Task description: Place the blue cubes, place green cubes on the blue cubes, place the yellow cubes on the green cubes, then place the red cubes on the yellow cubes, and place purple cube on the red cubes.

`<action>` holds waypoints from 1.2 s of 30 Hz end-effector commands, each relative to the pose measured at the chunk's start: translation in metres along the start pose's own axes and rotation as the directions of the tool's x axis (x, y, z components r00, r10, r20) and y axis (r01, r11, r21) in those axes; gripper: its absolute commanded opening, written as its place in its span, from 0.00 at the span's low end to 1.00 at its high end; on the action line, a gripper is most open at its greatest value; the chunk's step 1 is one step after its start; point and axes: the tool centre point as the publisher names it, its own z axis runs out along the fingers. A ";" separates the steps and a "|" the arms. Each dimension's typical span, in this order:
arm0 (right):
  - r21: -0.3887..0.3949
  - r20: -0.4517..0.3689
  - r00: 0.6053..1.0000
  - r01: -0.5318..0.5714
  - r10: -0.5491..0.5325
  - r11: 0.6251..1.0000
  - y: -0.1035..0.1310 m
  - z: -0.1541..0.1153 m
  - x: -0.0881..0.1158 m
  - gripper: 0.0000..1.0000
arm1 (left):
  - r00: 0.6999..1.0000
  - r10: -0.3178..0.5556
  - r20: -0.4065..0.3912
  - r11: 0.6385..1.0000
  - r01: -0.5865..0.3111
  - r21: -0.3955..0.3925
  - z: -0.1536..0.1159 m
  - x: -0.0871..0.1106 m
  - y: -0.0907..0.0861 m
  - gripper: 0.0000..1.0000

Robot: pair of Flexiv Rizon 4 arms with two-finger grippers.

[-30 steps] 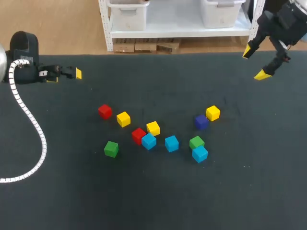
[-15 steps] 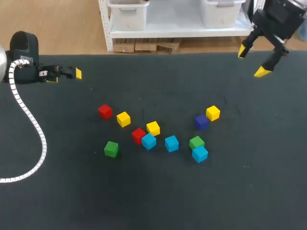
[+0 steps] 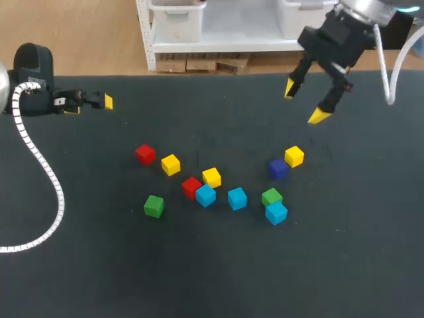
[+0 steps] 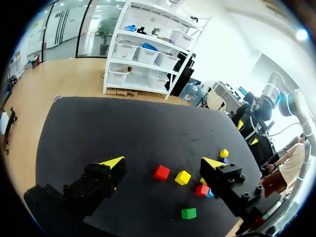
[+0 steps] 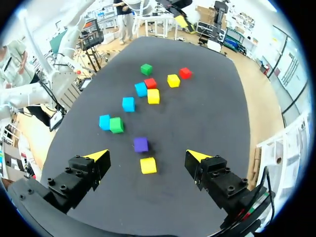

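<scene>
Approach: right jaws spread and empty over far-right part of black worktop [image 3: 371, 265]; three light-blue cubes [image 3: 237, 198] lie mid-worktop, toward its near edge from them; left jaws, also spread, farther off.

In the left wrist view, one finger [image 4: 232, 185] of our left gripper [image 4: 163, 161] covers most of the cube cluster. We see one blue cube [image 4: 211, 193] only as a sliver beside the middle red cube [image 4: 201, 190], and the purple cube [image 4: 226, 160] only as a thin edge at the fingertip. The other blue cubes and one green cube are fully hidden behind that finger.

In the head view, the right arm [image 3: 364, 8] is cut off by the upper edge and the left arm [image 3: 33, 69] by the side edge. The neighbouring blue cube [image 3: 276, 212] partly covers the right-hand green cube [image 3: 271, 196].

In the right wrist view, the left gripper is too small for us to read its fingers.
</scene>
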 end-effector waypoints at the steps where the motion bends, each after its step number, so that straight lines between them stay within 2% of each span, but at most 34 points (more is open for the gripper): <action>1: 0.103 0.002 1.000 0.013 -0.014 0.995 0.024 0.018 -0.013 1.00 | 1.000 0.000 0.000 1.000 0.000 0.000 0.000 0.000 0.000 1.00; 12: 0.127 -0.035 0.999 0.019 -0.014 0.992 0.050 0.071 -0.061 1.00 | 1.000 0.000 0.000 1.000 0.000 0.000 0.000 0.000 0.000 1.00; 16: 0.133 -0.008 1.000 0.009 -0.008 0.991 0.055 0.094 -0.073 1.00 | 1.000 0.000 0.000 1.000 0.000 0.000 0.000 0.000 0.000 1.00; 23: 0.118 0.018 0.999 0.027 -0.030 0.993 0.058 0.122 -0.082 1.00 | 1.000 0.000 0.000 1.000 0.000 0.000 0.000 0.000 0.000 1.00; 36: 0.092 0.034 0.999 0.018 -0.021 0.996 0.064 0.159 -0.081 1.00 | 1.000 0.000 0.000 1.000 0.000 0.000 0.000 0.000 0.000 1.00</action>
